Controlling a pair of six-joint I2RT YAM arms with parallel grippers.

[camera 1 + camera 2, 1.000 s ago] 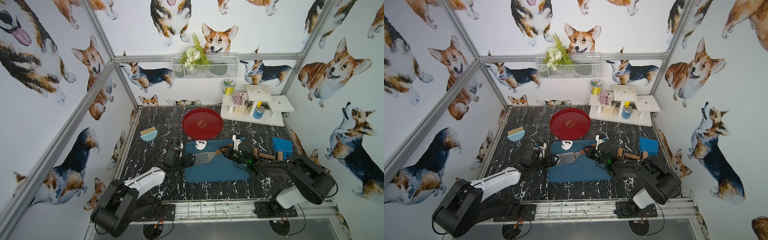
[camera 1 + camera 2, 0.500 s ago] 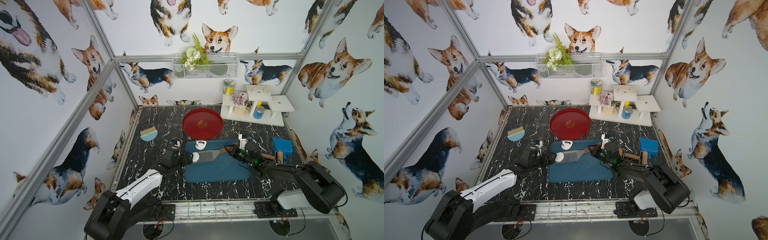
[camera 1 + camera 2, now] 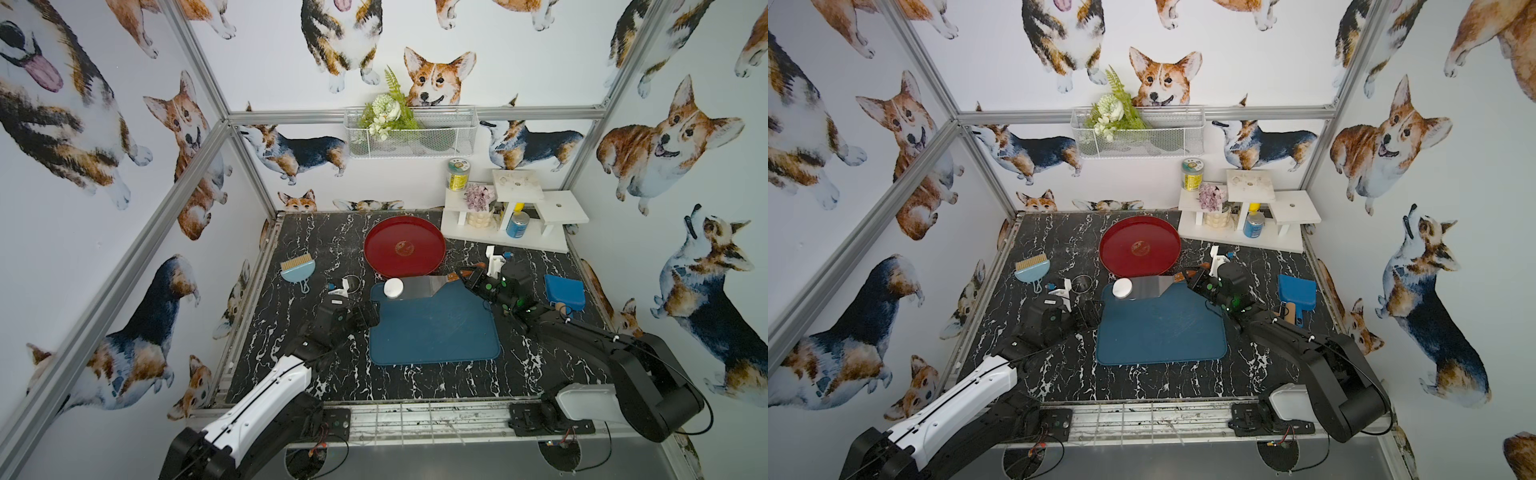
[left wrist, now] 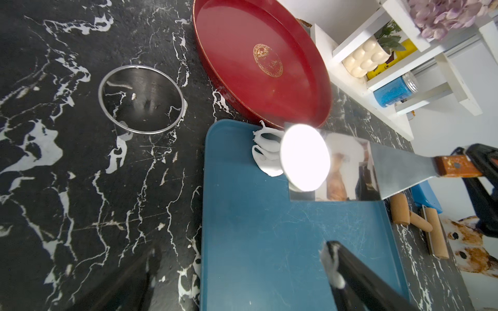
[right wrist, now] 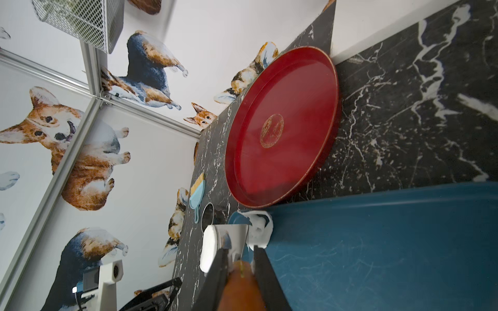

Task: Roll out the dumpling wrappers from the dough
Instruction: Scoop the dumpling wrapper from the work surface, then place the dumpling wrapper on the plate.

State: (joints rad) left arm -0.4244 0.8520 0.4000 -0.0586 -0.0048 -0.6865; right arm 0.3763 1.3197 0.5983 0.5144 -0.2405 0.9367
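A round white dumpling wrapper (image 3: 393, 287) (image 3: 1122, 287) lies on the end of a metal spatula blade (image 3: 419, 288) (image 4: 390, 172). My right gripper (image 3: 467, 277) (image 5: 238, 258) is shut on the spatula's wooden handle (image 5: 239, 285). The blade hangs over the far left corner of the blue tray (image 3: 432, 332) (image 4: 269, 229), just short of the red plate (image 3: 404, 247) (image 5: 280, 129). A ragged leftover scrap of the dough (image 4: 265, 153) (image 5: 258, 226) lies on the tray beside the wrapper (image 4: 304, 157). My left gripper (image 3: 372, 313) (image 4: 242, 269) is open over the tray's left edge, with bits of dough stuck to one finger.
A metal ring cutter (image 4: 141, 99) (image 3: 351, 282) lies left of the tray. A small brush (image 3: 296, 268) sits further left. A blue dustpan (image 3: 564, 291) and a wooden rolling pin (image 4: 412, 215) lie right of the tray. A white shelf with jars (image 3: 511, 208) stands at the back right.
My right gripper has carried the spatula, with the wrapper on it, from the tray's middle toward its far left corner by the red plate. My left gripper has opened wider.
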